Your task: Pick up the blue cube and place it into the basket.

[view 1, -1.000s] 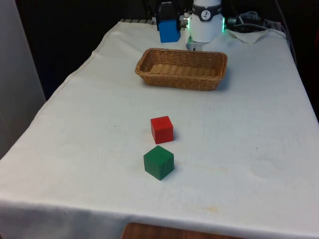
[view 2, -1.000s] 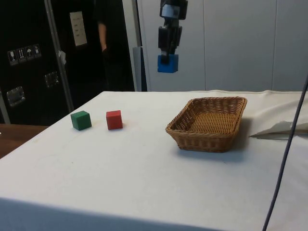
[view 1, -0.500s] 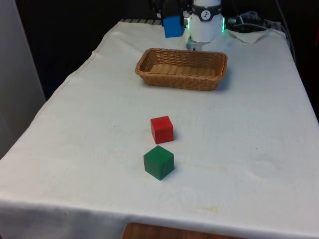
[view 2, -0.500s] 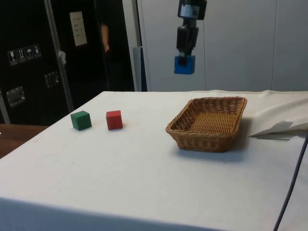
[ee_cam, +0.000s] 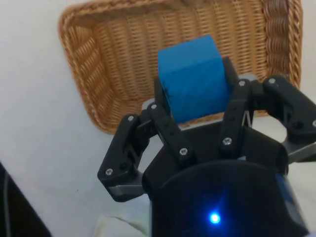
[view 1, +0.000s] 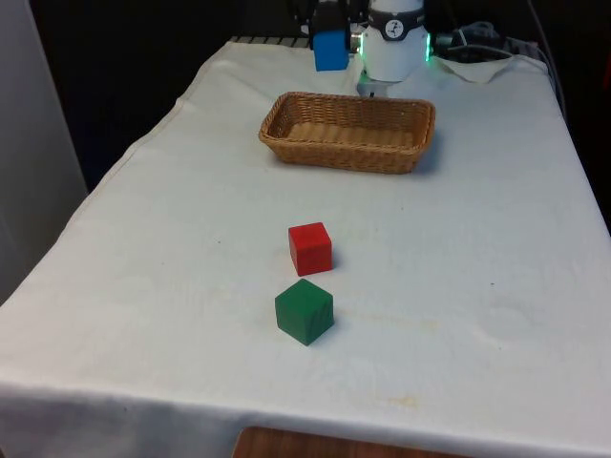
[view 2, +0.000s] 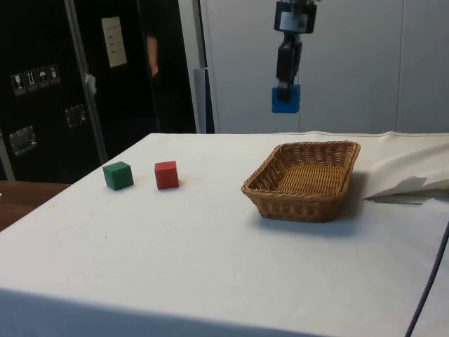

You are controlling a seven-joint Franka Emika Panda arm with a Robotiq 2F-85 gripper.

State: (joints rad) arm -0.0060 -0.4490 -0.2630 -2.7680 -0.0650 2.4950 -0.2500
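Side view shows the pincer [view 2: 285, 93] clenched on the blue cube [view 2: 285, 99], hanging above the basket [view 2: 303, 180]. Red block [view 1: 310, 248] and green block [view 1: 305, 310] sit on the desk [view 1: 172, 267].

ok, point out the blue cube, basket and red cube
blue cube [view 2: 285, 99], side view, its facing side, held in the air
basket [view 1: 346, 158], front view, its near wall
red cube [view 1: 310, 236], front view, its top face

Blue cube [view 2: 285, 99], tan woven basket [view 1: 348, 131], red cube [view 1: 310, 248].

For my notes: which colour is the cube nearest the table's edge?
Green, clearest in the front view.
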